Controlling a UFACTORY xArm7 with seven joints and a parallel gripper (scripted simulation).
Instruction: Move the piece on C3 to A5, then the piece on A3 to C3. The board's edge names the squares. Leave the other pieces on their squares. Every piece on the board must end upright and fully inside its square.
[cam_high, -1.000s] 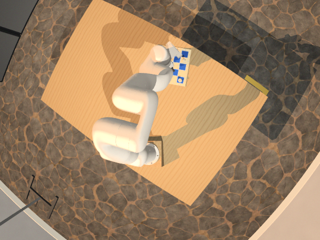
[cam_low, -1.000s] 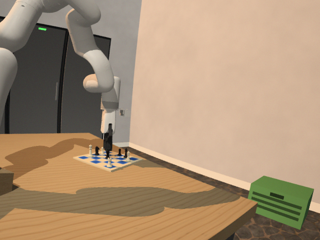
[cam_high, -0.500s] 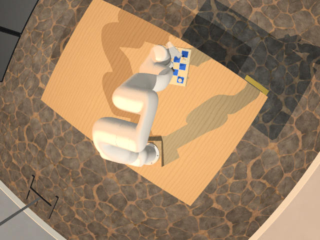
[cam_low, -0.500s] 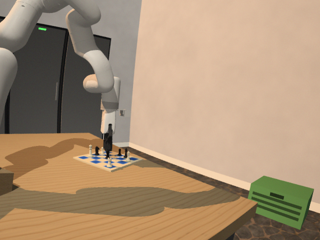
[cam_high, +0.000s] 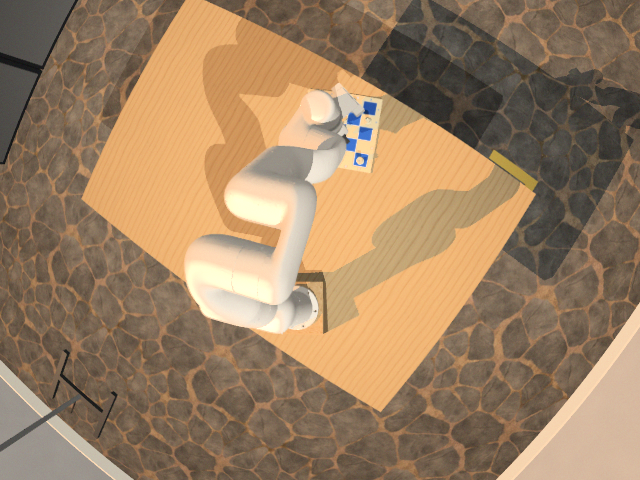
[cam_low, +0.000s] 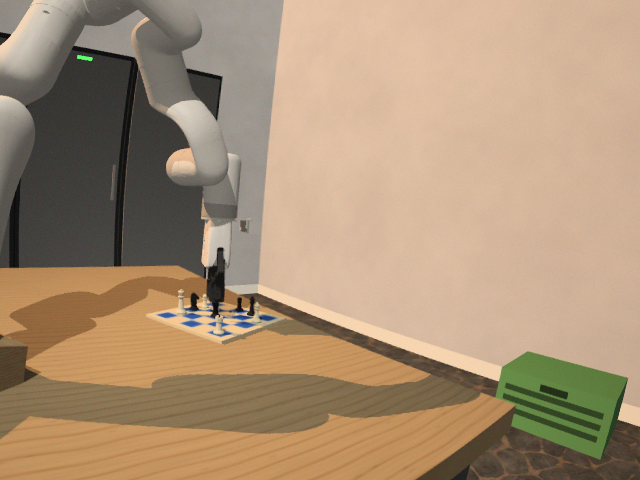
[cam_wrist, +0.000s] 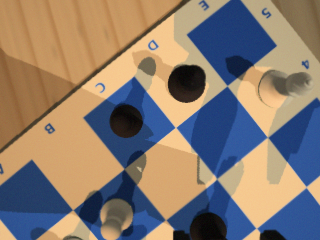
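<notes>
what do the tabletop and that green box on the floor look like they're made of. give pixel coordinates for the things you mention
The tabletop (cam_high: 413, 289) (cam_low: 258, 454) looks like satin-finished wood, given its fine, wavy grain lines. The green box (cam_low: 573, 374) could be painted metal or plastic: its colour is even and matt, with dark slots across the front.
</notes>
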